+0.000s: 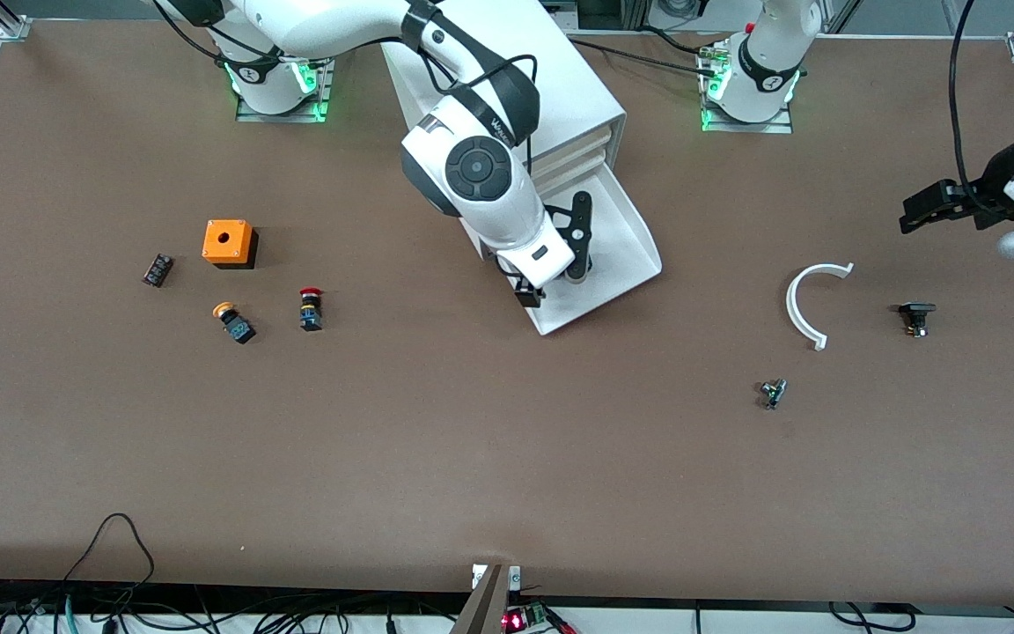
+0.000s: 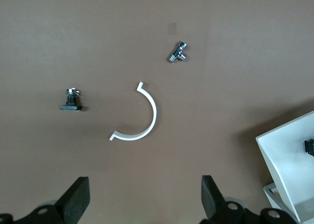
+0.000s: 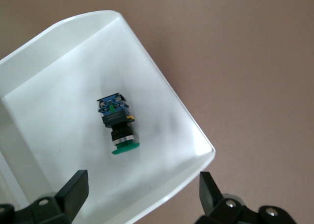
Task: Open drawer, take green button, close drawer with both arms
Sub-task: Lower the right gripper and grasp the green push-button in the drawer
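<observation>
While the bottom drawer [image 1: 626, 242] of the white cabinet [image 1: 551, 79] stands pulled out at the table's robot-side edge, the right gripper [image 1: 579, 242] hangs above it, fingers spread and empty. Inside the tray the green-capped button [image 3: 117, 123] lies on its side. Over the table's left-arm end, the left gripper [image 1: 929, 211] waits, also spread, above a white curved piece [image 2: 140, 118].

An orange box [image 1: 227, 241] sits near 2 buttons, a white arc [image 1: 810, 302] well apart.
</observation>
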